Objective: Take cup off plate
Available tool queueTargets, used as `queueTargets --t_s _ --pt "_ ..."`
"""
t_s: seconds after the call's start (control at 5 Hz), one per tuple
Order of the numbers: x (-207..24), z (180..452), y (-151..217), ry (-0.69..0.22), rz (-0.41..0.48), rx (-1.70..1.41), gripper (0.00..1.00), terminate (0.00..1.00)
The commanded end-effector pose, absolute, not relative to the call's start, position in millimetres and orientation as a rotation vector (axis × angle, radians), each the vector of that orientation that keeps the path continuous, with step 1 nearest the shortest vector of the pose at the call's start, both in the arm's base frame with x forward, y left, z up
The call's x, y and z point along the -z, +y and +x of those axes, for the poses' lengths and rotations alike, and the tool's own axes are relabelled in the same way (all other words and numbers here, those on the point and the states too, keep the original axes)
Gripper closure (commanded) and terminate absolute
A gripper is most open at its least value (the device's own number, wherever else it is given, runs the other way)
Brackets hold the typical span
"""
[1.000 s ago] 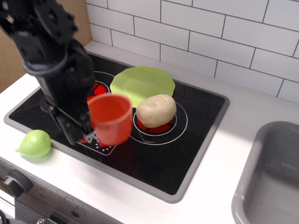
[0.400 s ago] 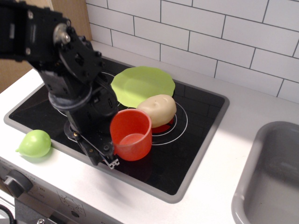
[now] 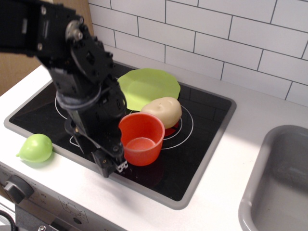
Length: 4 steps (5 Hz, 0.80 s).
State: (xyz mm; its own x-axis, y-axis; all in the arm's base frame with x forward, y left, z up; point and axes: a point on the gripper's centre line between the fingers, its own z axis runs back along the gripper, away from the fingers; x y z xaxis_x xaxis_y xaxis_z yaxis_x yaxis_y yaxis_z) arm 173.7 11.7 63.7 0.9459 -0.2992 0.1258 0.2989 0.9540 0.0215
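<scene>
The red-orange cup (image 3: 142,139) stands upright low over the black stovetop (image 3: 202,139), near its front edge, in front of the beige potato. It is off the lime-green plate (image 3: 147,85), which lies empty at the back of the stovetop. My gripper (image 3: 118,158) comes down from the upper left and is beside the cup's left wall; it is opening to let go of the cup. I cannot tell whether the cup's base touches the stovetop.
A beige potato toy (image 3: 162,111) lies on a burner ring between the plate and the cup, close to the cup's rim. A pale-green pear toy (image 3: 35,147) lies on the counter at the front left. A grey sink (image 3: 279,183) is at the right.
My gripper has carried the cup to the right and down, from the air over the left burner to low over the stovetop in front of the potato.
</scene>
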Motion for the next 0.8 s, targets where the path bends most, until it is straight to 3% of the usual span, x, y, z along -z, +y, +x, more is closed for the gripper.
queueTargets --t_s 0.0,0.2,0.4,0.6 --pt "-117.9 194.7 27.6 -0.199 0.001 0.216 0.00 0.00" --pt "-144.6 204.7 36.9 -0.216 -0.038 0.156 0.00 0.00" --pt "-153.8 216.3 43.7 -0.201 -0.027 0.102 0.00 0.00" --pt "-153.8 216.3 43.7 -0.201 -0.027 0.102 0.00 1.00"
